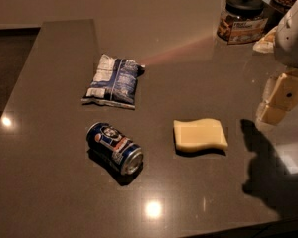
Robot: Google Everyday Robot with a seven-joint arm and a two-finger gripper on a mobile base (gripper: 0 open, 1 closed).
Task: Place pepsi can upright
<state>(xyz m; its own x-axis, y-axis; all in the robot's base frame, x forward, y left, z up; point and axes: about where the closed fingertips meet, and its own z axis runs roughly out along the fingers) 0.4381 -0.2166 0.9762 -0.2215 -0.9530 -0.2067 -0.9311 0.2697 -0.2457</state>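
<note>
Pepsi can (114, 148): lying on its side on the bench, in the front left part; dark blue with red and white marks.
Can direction: placed diagonally, silver end with the rim turned toward the front right, other end toward the back left; not upright.
Can shadow: small and dark, just under and in front of the can.
Bench (44, 187): dark grey and glossy, with a few round light reflections on the surface.
Snack bag (112, 80): flat, crinkled, blue and white; behind the can, near but not touching.
Sponge (200, 135): pale yellow, flat, with wavy edges; to the right of the can, well apart, about in the middle of the bench.
Jar (242, 19): clear, with black lid and a label, dark contents inside; at the far back right of the bench.
Claw (277, 103): pale beige, at the right edge of the view, hanging under a white arm part (294, 33); above the bench, to the right of the sponge, well apart from the can.
Claw state: fully open; not holding the can.
Claw shadow (265, 167): large dark shape on the bench, at the front right, below the claw.
</note>
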